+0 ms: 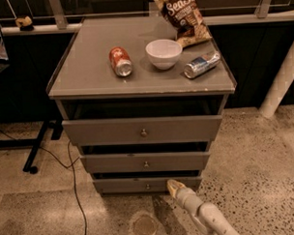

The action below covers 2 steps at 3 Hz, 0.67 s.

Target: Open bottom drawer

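— What does the room look like?

— A speckled stone floor (264,154) with a grey cabinet (87,68) standing on it. A white post (281,81) leans at the right, and a black cable (74,189) trails over the floor on the left.

— How many drawers?

— Three, each with one small round knob. The top drawer (104,131) is the tallest, then the middle drawer (110,164), and the bottom drawer (120,186) sits lowest, just above the floor. A dark gap shows above each front.

— And on the top?

— One snack bag (181,14) at the back right corner, one white bowl (163,53) near the middle, and two cans on their sides: a red can (121,61) left of the bowl and a silver can (202,65) by the right edge.

— The arm?

— The pale arm (203,214) rises from the lower right, angled up and left. The gripper (174,186) is at the bottom drawer's front, just right of its knob (147,186). One cannot tell whether it is open or closed, and nothing shows in its hold.
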Available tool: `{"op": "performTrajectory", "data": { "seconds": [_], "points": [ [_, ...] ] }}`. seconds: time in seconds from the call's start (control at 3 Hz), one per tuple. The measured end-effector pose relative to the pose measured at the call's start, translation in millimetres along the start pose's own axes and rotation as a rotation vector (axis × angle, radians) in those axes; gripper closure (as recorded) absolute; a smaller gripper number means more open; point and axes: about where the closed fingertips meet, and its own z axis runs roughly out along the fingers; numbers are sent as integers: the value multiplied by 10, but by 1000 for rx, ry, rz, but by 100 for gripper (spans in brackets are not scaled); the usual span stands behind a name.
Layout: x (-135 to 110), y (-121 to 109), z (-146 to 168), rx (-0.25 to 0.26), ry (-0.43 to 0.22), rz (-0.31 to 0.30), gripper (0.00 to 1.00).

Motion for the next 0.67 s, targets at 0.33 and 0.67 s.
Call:
{"op": "performTrajectory", "data": {
  "seconds": [0.33,0.67],
  "points": [
    [-16,-236,118,47,-14,11,100],
    [-19,-231,126,46,-15,11,100]
  ]
}}
